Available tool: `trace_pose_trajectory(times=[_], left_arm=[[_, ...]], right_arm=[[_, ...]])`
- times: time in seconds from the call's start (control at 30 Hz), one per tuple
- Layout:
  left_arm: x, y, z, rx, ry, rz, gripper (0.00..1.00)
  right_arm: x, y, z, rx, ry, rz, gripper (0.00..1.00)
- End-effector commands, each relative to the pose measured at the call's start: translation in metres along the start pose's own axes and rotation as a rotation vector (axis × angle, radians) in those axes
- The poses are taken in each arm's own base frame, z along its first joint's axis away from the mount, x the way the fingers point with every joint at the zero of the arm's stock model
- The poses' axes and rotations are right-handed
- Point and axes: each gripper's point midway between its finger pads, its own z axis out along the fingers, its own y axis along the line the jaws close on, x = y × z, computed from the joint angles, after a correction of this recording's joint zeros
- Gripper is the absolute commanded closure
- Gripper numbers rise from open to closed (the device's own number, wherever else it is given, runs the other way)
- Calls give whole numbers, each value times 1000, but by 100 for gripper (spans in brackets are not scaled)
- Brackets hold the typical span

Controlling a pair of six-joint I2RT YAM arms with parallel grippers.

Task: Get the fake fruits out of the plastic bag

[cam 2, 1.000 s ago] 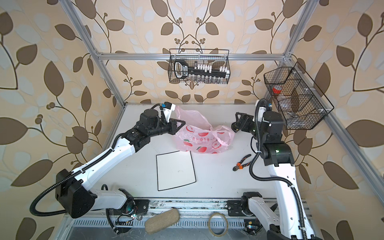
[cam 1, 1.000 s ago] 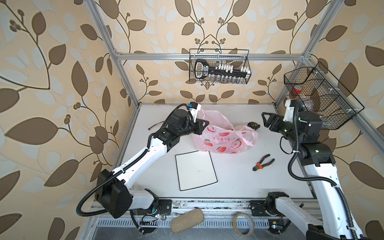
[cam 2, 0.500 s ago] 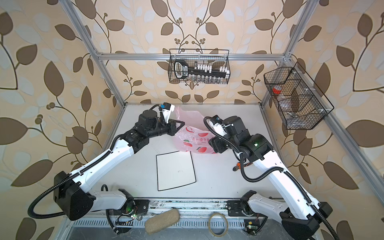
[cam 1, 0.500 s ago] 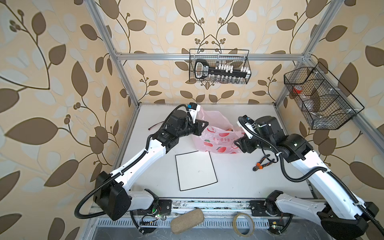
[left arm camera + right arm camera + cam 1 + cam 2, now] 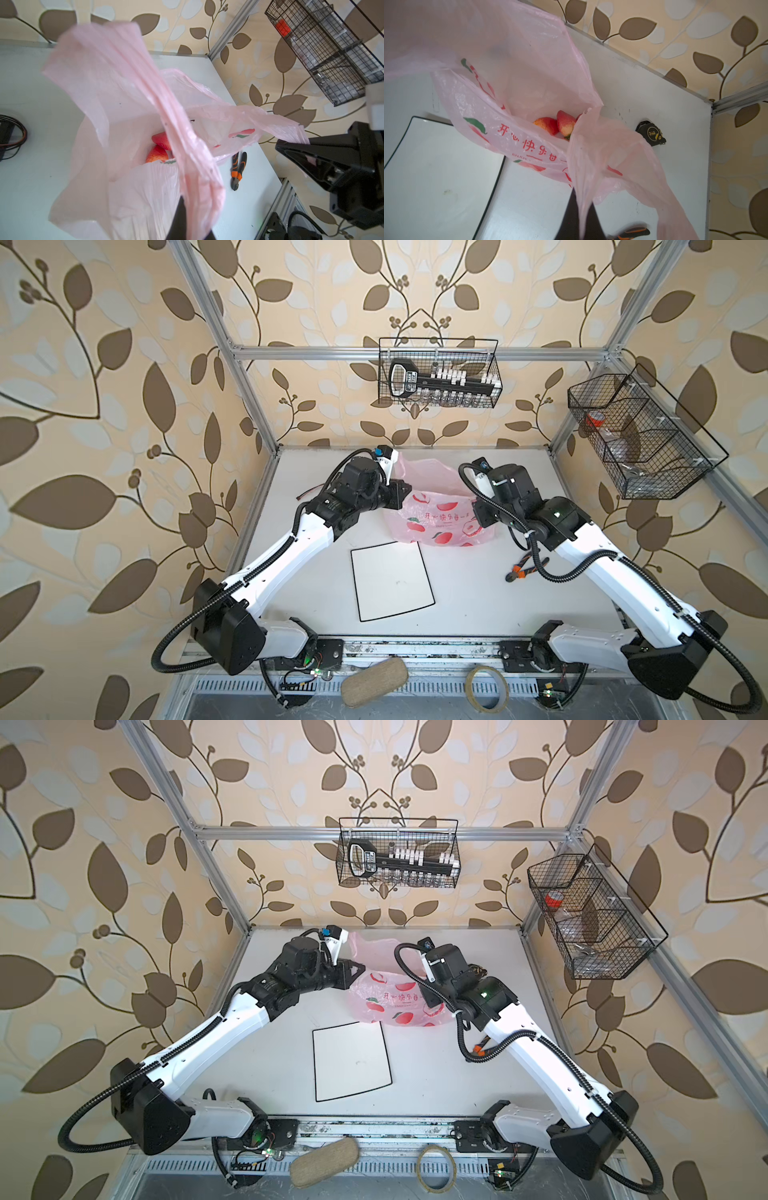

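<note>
The left jaws are pinching one handle of the plastic bag (image 5: 432,518) and the right jaws are pinching the other. Between them they are holding its mouth up over the far middle of the table (image 5: 478,605), while the fake fruits (image 5: 560,124) are sitting deep inside. By pulling apart too hard, the arms are risking a tear in the thin film or a handle slipping free. By tipping it fast, they are risking fruits rolling past the mat (image 5: 390,580) toward the pliers (image 5: 521,568).

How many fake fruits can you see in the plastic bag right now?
2. A red-yellow piece and a strawberry lie side by side at the bottom of the plastic bag. More may be hidden behind its pink film.
</note>
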Motion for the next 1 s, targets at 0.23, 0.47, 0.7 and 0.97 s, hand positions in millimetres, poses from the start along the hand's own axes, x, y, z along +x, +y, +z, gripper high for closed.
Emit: trace_pose_trajectory(times=[0.23, 0.47, 0.7, 0.97], left_arm=[[-122, -28, 10, 50, -227, 81, 100], [-163, -65, -4, 173, -363, 224, 100], [-101, -57, 9, 290, -256, 238, 100], [-30, -55, -36, 356, -159, 91, 100]], right_arm=[[-177, -55, -32, -42, -592, 417, 100], [-197, -68, -60, -76, -760, 437, 100], [-123, -54, -49, -116, -672, 433, 100], [-55, -42, -72, -204, -579, 544, 100]])
